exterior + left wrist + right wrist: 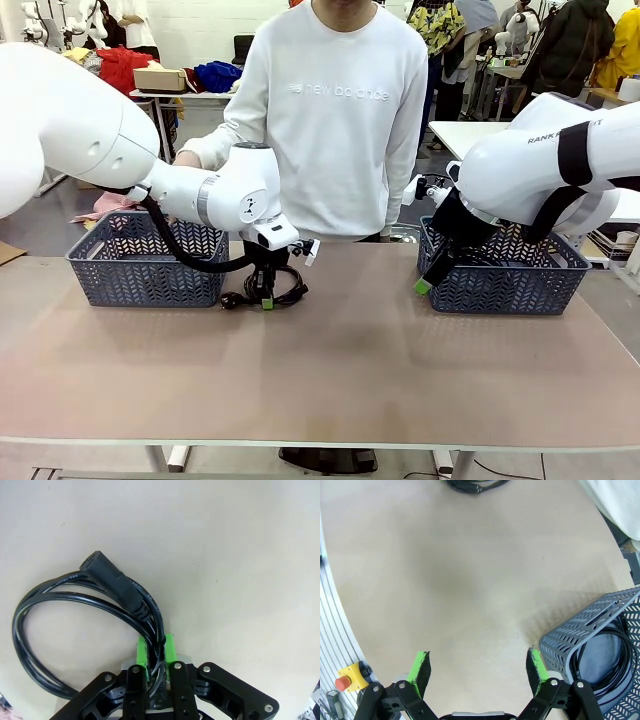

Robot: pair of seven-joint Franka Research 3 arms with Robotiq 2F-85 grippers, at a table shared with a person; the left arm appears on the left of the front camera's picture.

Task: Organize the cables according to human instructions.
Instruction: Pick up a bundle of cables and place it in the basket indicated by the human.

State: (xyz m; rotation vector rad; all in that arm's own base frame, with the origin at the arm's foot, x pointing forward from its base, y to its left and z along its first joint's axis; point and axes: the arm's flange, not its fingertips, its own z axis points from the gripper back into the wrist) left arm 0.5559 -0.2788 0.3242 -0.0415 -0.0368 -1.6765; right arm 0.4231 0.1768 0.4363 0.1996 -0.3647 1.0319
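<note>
Near the bench's far edge, beside the left basket (147, 262), a coiled cable (75, 610) is clamped by the left end effector (156, 652), so lifting is judged next, while the right end effector (479, 667) is held open.

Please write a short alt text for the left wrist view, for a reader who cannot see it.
The left claw is shut on a coiled black cable lying on the beige table. Its green pads pinch the strands, and a plug end rests on top of the coil.
</note>
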